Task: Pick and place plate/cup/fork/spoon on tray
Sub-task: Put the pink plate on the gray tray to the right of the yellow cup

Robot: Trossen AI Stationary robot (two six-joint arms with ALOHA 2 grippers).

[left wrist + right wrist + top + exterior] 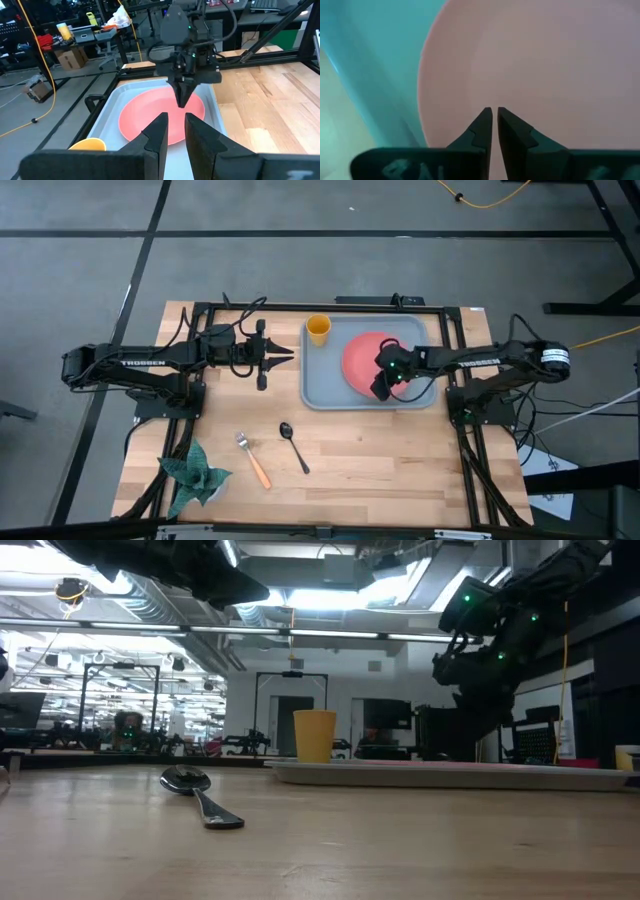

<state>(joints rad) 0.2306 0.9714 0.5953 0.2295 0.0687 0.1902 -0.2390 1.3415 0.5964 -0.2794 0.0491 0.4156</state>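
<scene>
Plate first: the round flat coral-pink plate (pixel 362 358) lies inside your large rectangular grey-blue tray with rounded corners and a raised rim (pixel 322 385), filling the end nearest the right arm. Your right gripper (pixel 384 385) hangs directly over the plate's near edge, tips pointing down at it. In the right wrist view its two dark fingers (pixel 481 127) stand almost together with only a thin slit between them, nothing caught in the slit, and pink plate (pixel 545 70) behind them; the left wrist view shows those tips (pixel 184 95) just above the plate surface, though you cannot tell whether they touch it.

Small yellow-orange cylindrical cup (pixel 318 330) stands upright in the tray's far corner, well apart from the right gripper, on the side toward the left arm.

Left gripper (pixel 288 358) waits above bare wood just beside the tray's short edge, pointing at the cup end, carrying nothing; its fingers (pixel 156 135) show a narrow gap between them.

Off the tray, on the light wooden tabletop (pixel 400 460): slim dark metallic spoon (pixel 292 444) with oval bowl, well apart from both grippers, and beside it the small fork with silver tines and orange handle (pixel 253 459), farther from the right gripper. A folded dark green patterned cloth (pixel 194 473) sits at the table's near corner below the left arm.
</scene>
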